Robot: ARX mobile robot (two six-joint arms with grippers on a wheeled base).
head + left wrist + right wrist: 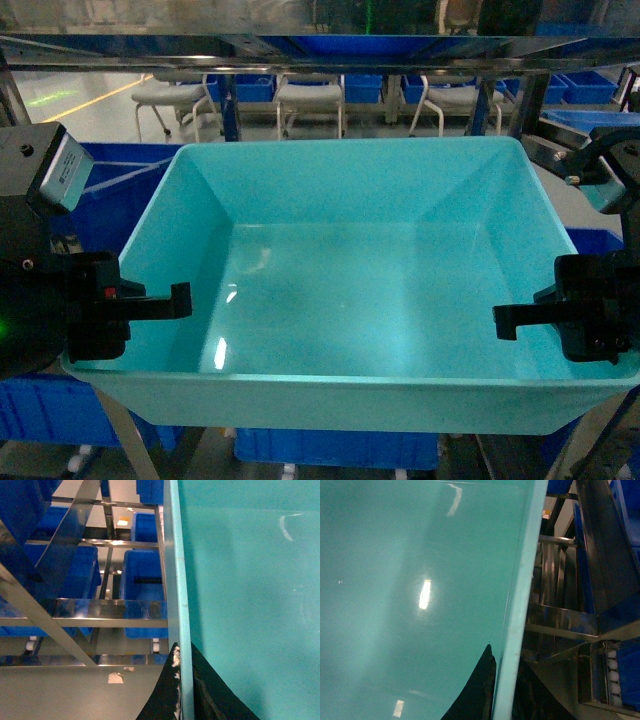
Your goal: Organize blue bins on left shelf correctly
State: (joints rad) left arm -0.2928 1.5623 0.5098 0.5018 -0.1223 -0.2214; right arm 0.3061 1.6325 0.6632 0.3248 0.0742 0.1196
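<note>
turquoise bin (350,290) clamped between left pincer (165,300), right pincer (515,318)

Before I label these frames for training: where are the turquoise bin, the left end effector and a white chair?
turquoise bin (330,300), head view, glossy inside floor.
left end effector (183,680), left wrist view, between fingertips astride the rim.
white chair (309,98), head view, seat.

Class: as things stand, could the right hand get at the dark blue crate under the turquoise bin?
Probably not. The right hand is clamped on the bin's right wall, and the bin covers the crate below.
</note>
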